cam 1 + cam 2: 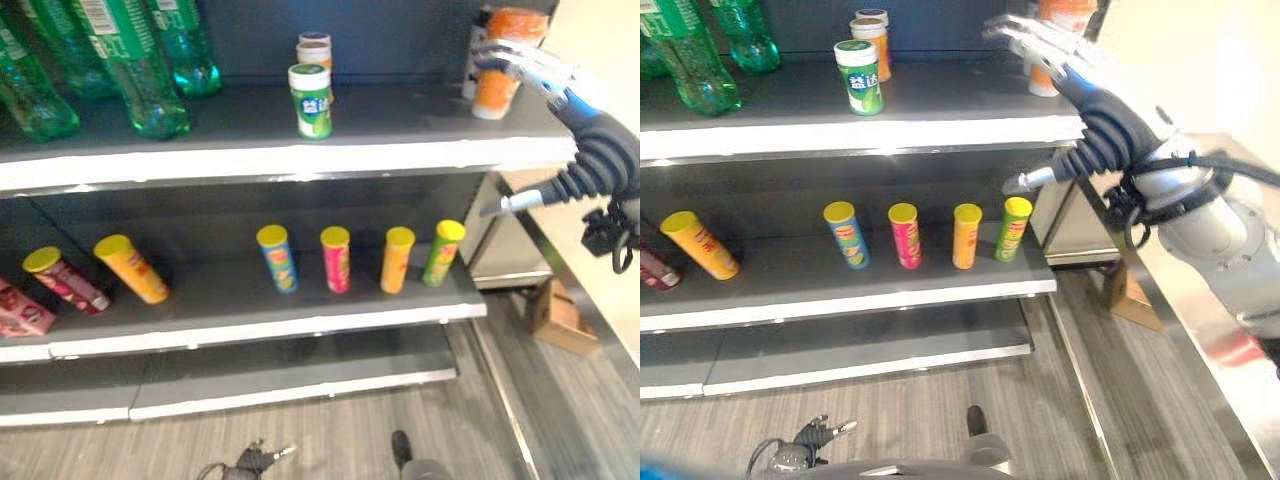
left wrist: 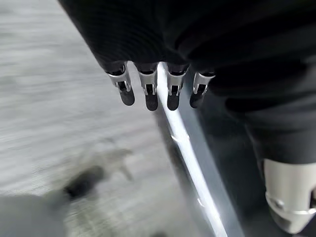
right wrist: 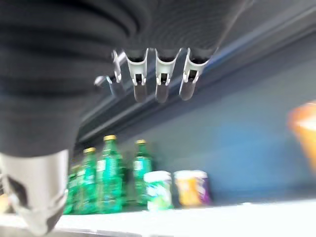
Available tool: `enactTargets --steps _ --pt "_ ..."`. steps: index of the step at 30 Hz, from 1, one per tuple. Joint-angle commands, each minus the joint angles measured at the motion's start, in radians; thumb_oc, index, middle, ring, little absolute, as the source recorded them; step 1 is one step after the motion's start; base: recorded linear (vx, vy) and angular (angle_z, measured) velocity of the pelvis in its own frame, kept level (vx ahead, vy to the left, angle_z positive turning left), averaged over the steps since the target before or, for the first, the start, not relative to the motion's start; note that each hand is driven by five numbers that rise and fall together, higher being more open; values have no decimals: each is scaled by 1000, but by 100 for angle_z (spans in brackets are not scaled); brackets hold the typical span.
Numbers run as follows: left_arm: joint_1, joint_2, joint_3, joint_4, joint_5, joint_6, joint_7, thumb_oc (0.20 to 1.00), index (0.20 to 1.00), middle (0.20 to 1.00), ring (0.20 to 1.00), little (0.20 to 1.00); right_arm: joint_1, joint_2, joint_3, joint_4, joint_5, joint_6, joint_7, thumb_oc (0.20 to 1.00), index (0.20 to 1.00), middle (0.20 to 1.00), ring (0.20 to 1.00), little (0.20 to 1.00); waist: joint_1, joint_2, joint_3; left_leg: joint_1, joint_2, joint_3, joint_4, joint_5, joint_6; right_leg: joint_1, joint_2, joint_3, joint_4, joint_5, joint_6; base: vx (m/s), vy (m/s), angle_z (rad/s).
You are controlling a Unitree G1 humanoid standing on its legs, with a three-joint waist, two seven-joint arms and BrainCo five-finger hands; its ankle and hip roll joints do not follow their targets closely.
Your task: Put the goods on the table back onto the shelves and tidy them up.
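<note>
An orange and white container (image 1: 497, 97) stands at the right end of the top shelf (image 1: 400, 125). My right hand (image 1: 530, 68) hovers just in front of it with straight fingers, open and holding nothing. In the right wrist view those fingers (image 3: 158, 81) hang free, and the orange container (image 3: 303, 133) sits off to one side, apart from them. My left hand (image 2: 148, 89) hangs low over the floor, fingers relaxed and empty.
Green bottles (image 1: 130, 60) fill the top shelf's left. A green-labelled jar (image 1: 311, 100) and an orange jar (image 1: 315, 50) stand mid-shelf. Several yellow-lidded cans (image 1: 336, 258) stand on the middle shelf, two more (image 1: 132, 268) stand at the left. A cardboard box (image 1: 560, 315) lies on the floor.
</note>
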Motion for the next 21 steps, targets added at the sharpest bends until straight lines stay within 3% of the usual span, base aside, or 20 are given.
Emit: enactTargets --steps 1,5,6,7,9,10,15,17,21 --pt "-20 74 10 19 29 -15 -25 1000 1000 1000 1000 1000 -62 19 -98 72 -28 -4 -12 1000 1000 1000 1000 1000 36 22 81 -12 64 -7 14 -62 -19 21 -36 -58 211 -225 54 -74 28 -126" --pt "-12 79 11 5 33 -14 -28 1000 1000 1000 1000 1000 1 32 -165 67 -34 2 -17 1000 1000 1000 1000 1000 38 30 80 -16 81 26 14 -55 -17 24 -57 -85 220 -225 44 -29 -15 -91" --pt "-1 77 16 -13 33 -13 -33 1000 1000 1000 1000 1000 69 29 -243 105 -46 14 -39 1000 1000 1000 1000 1000 37 33 74 -20 100 69 22 -56 -22 45 -109 -128 218 -217 36 -31 -55 -76" --pt "-2 78 14 -13 33 -13 -33 1000 1000 1000 1000 1000 75 30 -249 103 -46 14 -39 1000 1000 1000 1000 1000 40 33 72 -23 100 70 21 -52 -22 42 -109 -127 215 -212 35 -8 -95 -66" --pt "5 78 14 -24 39 -17 -38 1000 1000 1000 1000 1000 134 23 -333 124 -47 21 -57 1000 1000 1000 1000 1000 36 20 53 -22 105 94 27 -61 -28 55 -142 -142 196 -170 49 59 -153 -60" --pt "3 78 17 -40 36 -19 -42 1000 1000 1000 1000 1000 208 17 -437 153 -46 35 -85 1000 1000 1000 1000 1000 26 6 36 -29 111 103 33 -63 -38 59 -144 -137 154 -142 60 92 -202 -45" --pt "9 74 23 -61 20 -22 -37 1000 1000 1000 1000 1000 359 38 -635 215 -43 67 -142 1000 1000 1000 1000 1000 20 -10 -1 -39 129 105 58 -62 -66 117 -117 -146 42 -188 64 57 -160 -26" --pt "7 70 21 -59 17 -20 -35 1000 1000 1000 1000 1000 385 44 -660 222 -44 70 -149 1000 1000 1000 1000 1000 22 -9 -6 -41 135 105 58 -55 -71 119 -111 -147 33 -189 61 21 -128 -18" --pt "16 52 27 -62 17 -14 -33 1000 1000 1000 1000 1000 480 99 -773 272 -41 90 -194 1000 1000 1000 1000 1000 9 15 -10 -39 176 90 63 -33 -95 142 -65 -158 20 -237 30 17 -186 -2"
